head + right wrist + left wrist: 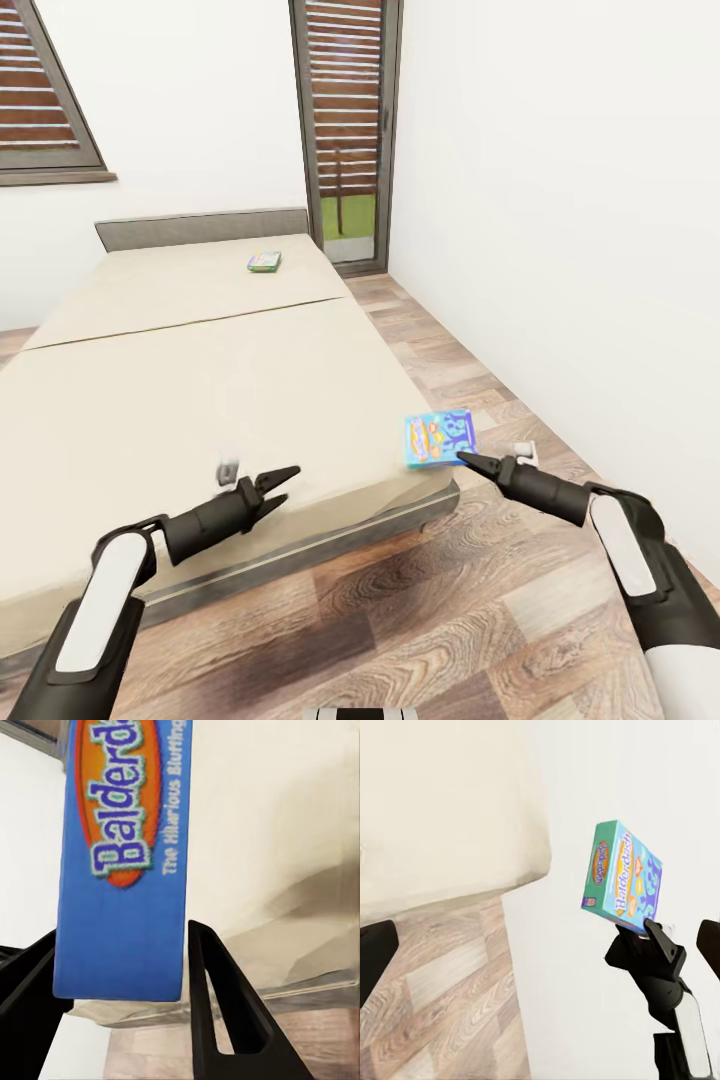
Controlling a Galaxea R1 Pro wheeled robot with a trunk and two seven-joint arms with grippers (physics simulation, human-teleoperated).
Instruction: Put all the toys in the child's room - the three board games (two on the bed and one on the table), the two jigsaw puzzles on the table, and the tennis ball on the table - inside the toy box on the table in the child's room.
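Blue board game [439,437]: flat blue box, orange oval logo, "Balderdash" lettering; held on edge at right gripper tips, off bed's near corner.
Right gripper [468,458]: clamped on blue box's lower edge; fingers [217,1005] on either face, box between them.
Left gripper [285,480]: fingers wide open, nothing held; over mattress near foot edge, well apart from blue box.
Second board game [264,262]: small green box, flat on bed [180,400] far beyond both grippers, near headboard.

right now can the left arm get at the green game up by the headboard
Probably not. The green game lies far up the bed; the left gripper, open, hangs over the near edge. Nothing blocks it, just distance.
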